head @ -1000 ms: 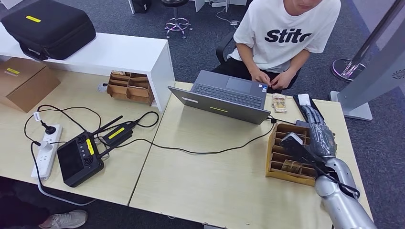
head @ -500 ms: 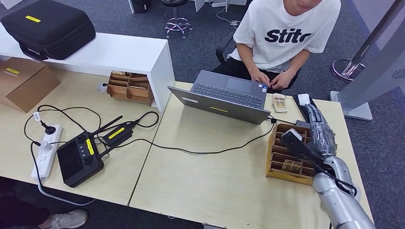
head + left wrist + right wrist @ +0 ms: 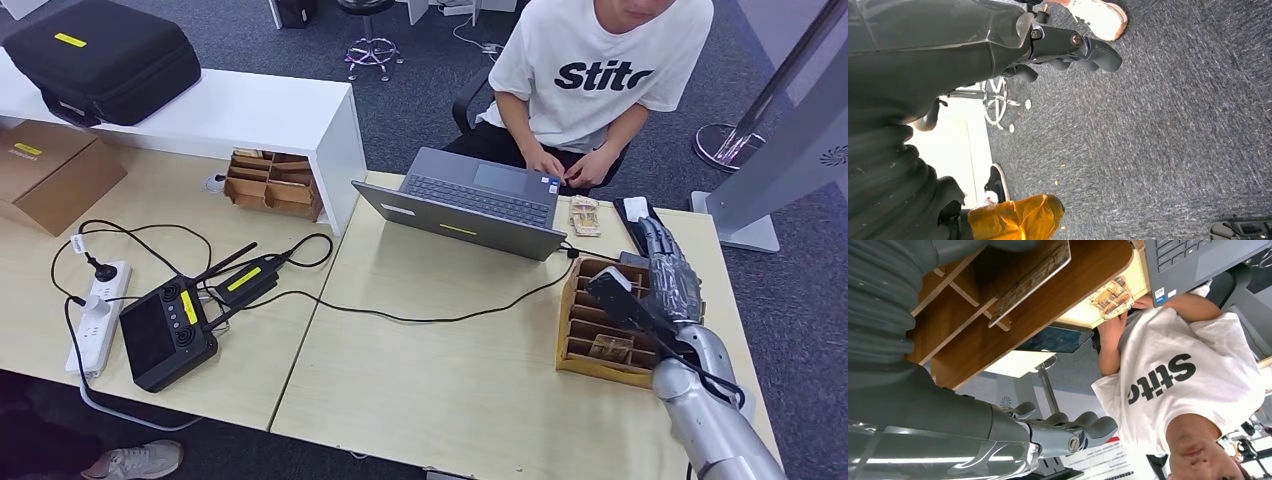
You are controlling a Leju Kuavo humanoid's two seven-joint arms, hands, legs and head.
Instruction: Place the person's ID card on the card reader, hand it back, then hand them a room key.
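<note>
At the frame's right, the right hand (image 3: 672,283) is hovering over the wooden tray (image 3: 583,345), fingers (image 3: 1083,426) loosely apart, holding nothing.

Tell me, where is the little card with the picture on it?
In the head view the picture card lies flat on the table's far right side, just right of the laptop and in front of the person.

An office: pale desks (image 3: 450,380), an open laptop (image 3: 470,205), grey carpet (image 3: 420,110) and a swivel chair's base (image 3: 372,48)
</note>
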